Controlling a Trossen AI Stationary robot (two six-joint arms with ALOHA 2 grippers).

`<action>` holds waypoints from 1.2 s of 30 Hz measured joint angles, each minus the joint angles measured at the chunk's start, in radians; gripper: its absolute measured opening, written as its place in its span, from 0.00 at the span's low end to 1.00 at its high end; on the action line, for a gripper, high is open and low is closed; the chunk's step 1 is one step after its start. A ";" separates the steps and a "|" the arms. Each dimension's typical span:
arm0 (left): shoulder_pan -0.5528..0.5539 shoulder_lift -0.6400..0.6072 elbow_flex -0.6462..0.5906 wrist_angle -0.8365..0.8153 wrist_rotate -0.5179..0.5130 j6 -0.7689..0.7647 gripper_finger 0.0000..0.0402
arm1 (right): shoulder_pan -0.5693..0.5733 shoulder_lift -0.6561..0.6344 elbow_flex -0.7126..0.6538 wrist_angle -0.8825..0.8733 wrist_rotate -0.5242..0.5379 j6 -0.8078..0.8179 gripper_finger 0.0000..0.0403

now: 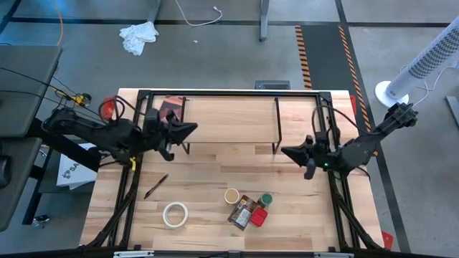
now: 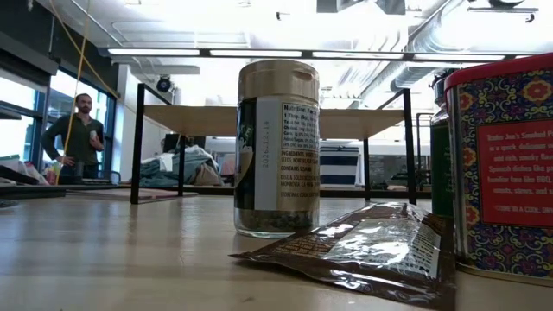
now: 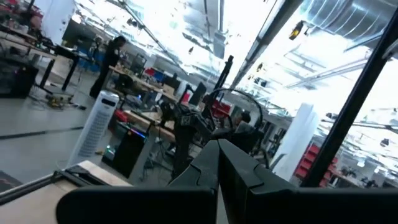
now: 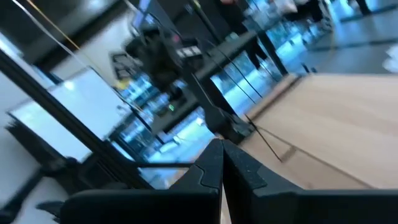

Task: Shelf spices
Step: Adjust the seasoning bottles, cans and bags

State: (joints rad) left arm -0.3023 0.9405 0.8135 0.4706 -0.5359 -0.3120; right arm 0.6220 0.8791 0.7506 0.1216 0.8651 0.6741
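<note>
We see both grippers clenched on nothing: the left gripper [image 1: 192, 130] by the shelf [image 1: 229, 115], the right gripper [image 1: 285, 152] opposite; the spices [image 1: 247, 208], seemingly four, cluster near the table's front edge.

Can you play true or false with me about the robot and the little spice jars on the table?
1. Both claws are shut. True: the left claw and the right claw are closed and hold nothing.
2. The spices are already on the shelf. False: the shelf top has none; the tan-lidded jar, green-lidded jar, red tin and brown packet sit on the table.
3. The white tape roll is beside the spices. True.
4. The tan-lidded jar has tipped over. False: it stands upright.
5. The right claw is touching the red tin. False: it is well apart from it.
</note>
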 joint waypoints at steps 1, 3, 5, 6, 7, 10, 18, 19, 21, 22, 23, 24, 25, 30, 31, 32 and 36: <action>0.000 -0.003 0.000 -0.003 0.001 0.001 0.00 | 0.000 0.004 0.000 0.039 0.000 -0.026 0.00; 0.000 -0.004 0.000 -0.007 0.001 0.004 0.00 | 0.000 0.008 0.000 0.096 0.000 -0.071 0.00; 0.000 -0.004 0.000 -0.009 0.001 0.032 0.01 | -0.001 0.011 0.000 0.130 0.008 -0.097 0.00; 0.000 -0.004 0.000 -0.011 0.001 0.051 0.01 | -0.001 0.011 0.000 0.134 0.017 -0.101 0.00; 0.000 -0.004 0.000 -0.011 0.000 0.070 0.02 | -0.001 0.011 0.000 0.138 0.024 -0.099 0.00; 0.000 -0.004 0.000 -0.012 -0.007 0.105 0.06 | -0.002 0.011 0.000 0.139 0.048 -0.096 0.00; 0.000 0.008 0.038 -0.215 0.071 -0.010 0.32 | -0.002 0.011 0.000 0.139 0.049 -0.065 0.00; 0.000 0.019 0.062 -0.289 0.101 -0.038 0.36 | -0.003 0.011 0.000 0.139 0.049 -0.062 0.00; 0.000 0.049 0.112 -0.427 0.170 -0.067 0.45 | -0.009 0.011 0.000 0.139 0.049 -0.048 0.00; 0.000 0.068 0.139 -0.484 0.207 -0.070 0.49 | -0.012 0.011 0.000 0.139 0.049 -0.046 0.00; 0.000 0.088 0.165 -0.531 0.244 -0.068 0.53 | -0.016 0.011 0.000 0.139 0.049 -0.045 0.00; 0.000 0.106 0.190 -0.577 0.281 -0.056 0.56 | -0.021 0.011 0.000 0.139 0.049 -0.045 0.00; 0.000 0.125 0.215 -0.623 0.315 -0.036 0.60 | -0.025 0.011 0.000 0.139 0.048 -0.045 0.00; 0.001 0.217 0.334 -0.878 0.397 0.116 0.70 | -0.047 0.011 0.000 0.139 0.044 -0.043 0.00; 0.001 0.234 0.352 -0.930 0.401 0.154 0.71 | -0.050 0.011 0.000 0.139 0.041 -0.042 0.00; 0.001 0.250 0.369 -0.972 0.401 0.193 0.73 | -0.053 0.011 0.000 0.139 0.038 -0.040 0.00; 0.011 0.311 0.400 -1.063 0.400 0.343 0.77 | -0.053 0.011 0.000 0.130 0.015 0.008 0.00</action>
State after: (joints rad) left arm -0.2911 1.2520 1.2137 -0.5920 -0.1356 0.0307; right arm 0.5690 0.8906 0.7506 0.2521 0.8802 0.6818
